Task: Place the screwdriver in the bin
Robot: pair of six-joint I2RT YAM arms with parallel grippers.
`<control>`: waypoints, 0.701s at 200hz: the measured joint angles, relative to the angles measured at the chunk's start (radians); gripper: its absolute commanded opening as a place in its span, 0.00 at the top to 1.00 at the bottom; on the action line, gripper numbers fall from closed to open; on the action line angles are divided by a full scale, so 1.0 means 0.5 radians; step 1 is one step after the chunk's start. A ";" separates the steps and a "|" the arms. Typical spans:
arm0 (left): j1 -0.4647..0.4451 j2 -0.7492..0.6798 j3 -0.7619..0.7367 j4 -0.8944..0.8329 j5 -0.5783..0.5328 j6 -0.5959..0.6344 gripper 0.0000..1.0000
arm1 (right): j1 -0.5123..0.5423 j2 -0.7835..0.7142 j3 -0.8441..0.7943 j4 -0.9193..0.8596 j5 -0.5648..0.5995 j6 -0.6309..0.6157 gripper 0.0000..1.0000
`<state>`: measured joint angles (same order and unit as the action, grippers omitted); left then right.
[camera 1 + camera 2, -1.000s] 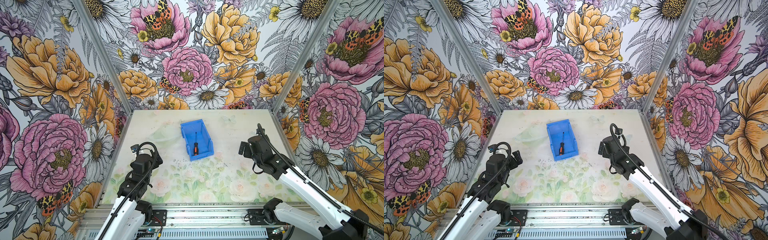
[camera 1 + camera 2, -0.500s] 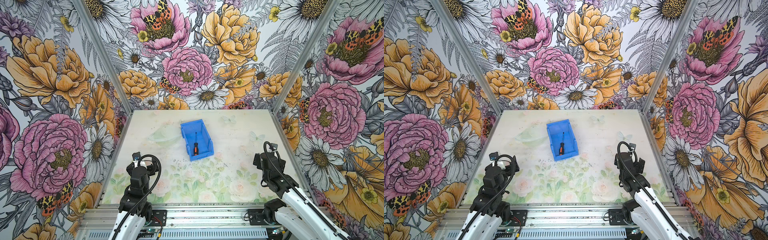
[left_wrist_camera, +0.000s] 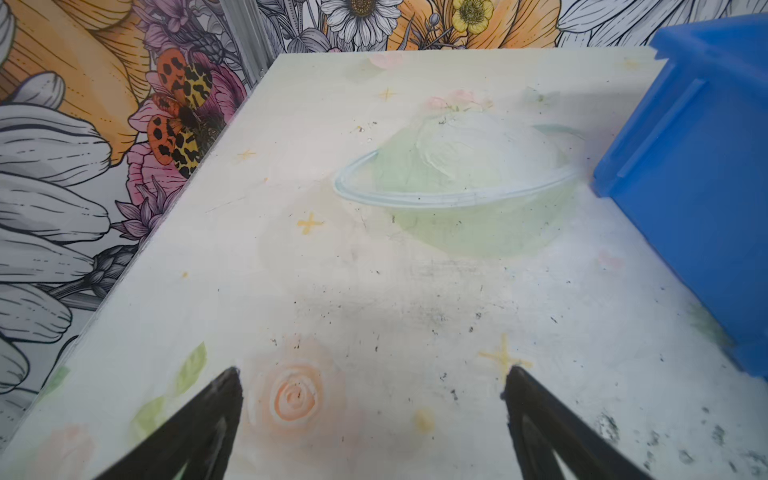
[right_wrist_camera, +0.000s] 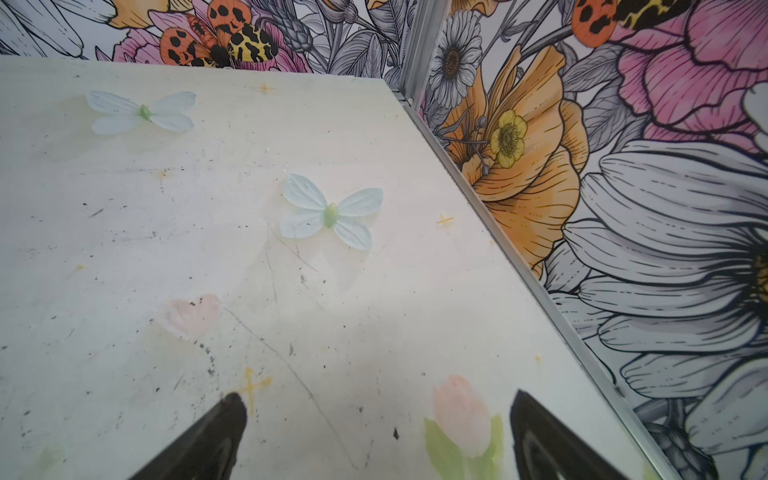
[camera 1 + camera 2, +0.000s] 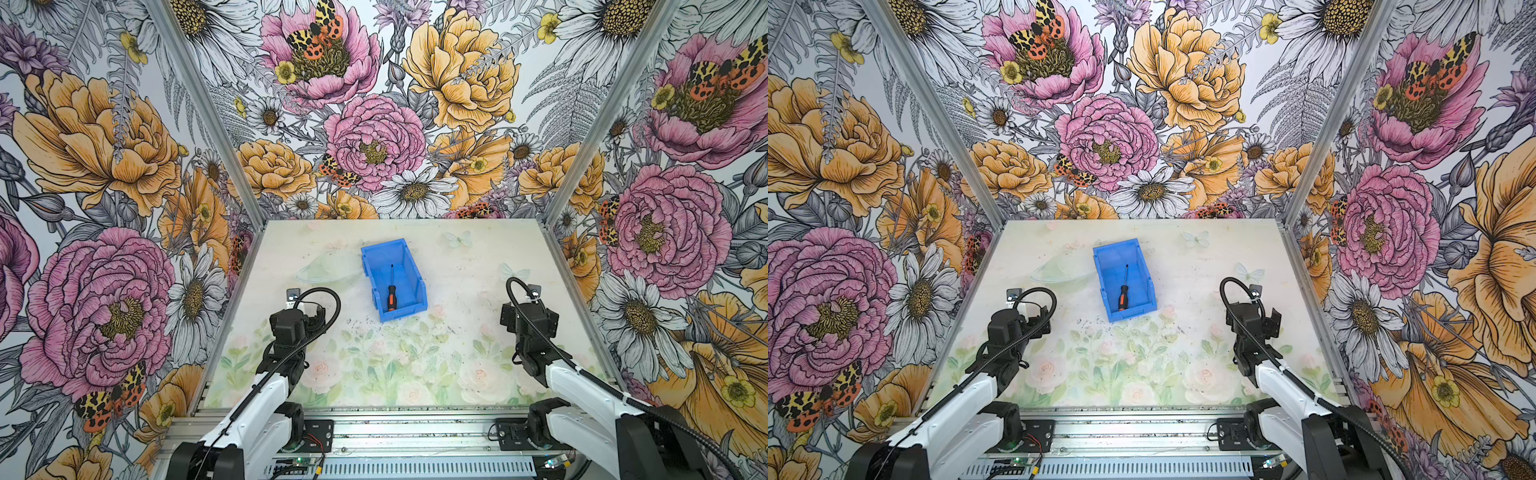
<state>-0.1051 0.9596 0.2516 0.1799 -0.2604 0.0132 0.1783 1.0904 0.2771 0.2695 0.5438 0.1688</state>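
I see the screwdriver (image 5: 390,291) lying inside the bin (image 5: 405,313), flat on its blue floor. Its orange-and-black handle is toward the low front lip, on my side, and its thin shaft points at the bin's back wall. Both top views agree on the screwdriver (image 5: 1122,294) and the bin (image 5: 1133,314), which stands on the table (image 5: 465,266) about midway between my two arms and a little farther back than either. Neither hand touches the screwdriver. My left gripper (image 3: 374,370) hangs over bare table just left of the bin and nearer the rig's base, its two black fingers (image 3: 216,407) spread wide with nothing between them. Its wrist camera catches the ribbed outer side of the bin (image 3: 698,187), close to the fingers but apart from them. So the screwdriver is ahead of that hand and off to its right, beyond the bin's side. My right gripper (image 4: 378,397) is well apart from the bin, out by the right-hand wall (image 4: 623,187). It too is released, fingers (image 4: 208,436) wide over the table near a printed tulip (image 4: 459,411) and butterfly (image 4: 330,216), gripping nothing. From that hand the screwdriver lies off to the left, across a broad stretch of table
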 measured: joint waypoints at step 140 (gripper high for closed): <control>0.238 1.109 0.377 1.059 0.392 0.025 0.01 | -0.290 0.828 0.342 0.778 -0.456 -0.175 0.00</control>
<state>0.0139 1.5143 0.4400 0.7094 -0.0643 0.0257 0.0334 1.5043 0.4480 0.6586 0.3157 0.0811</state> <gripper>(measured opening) 0.986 0.995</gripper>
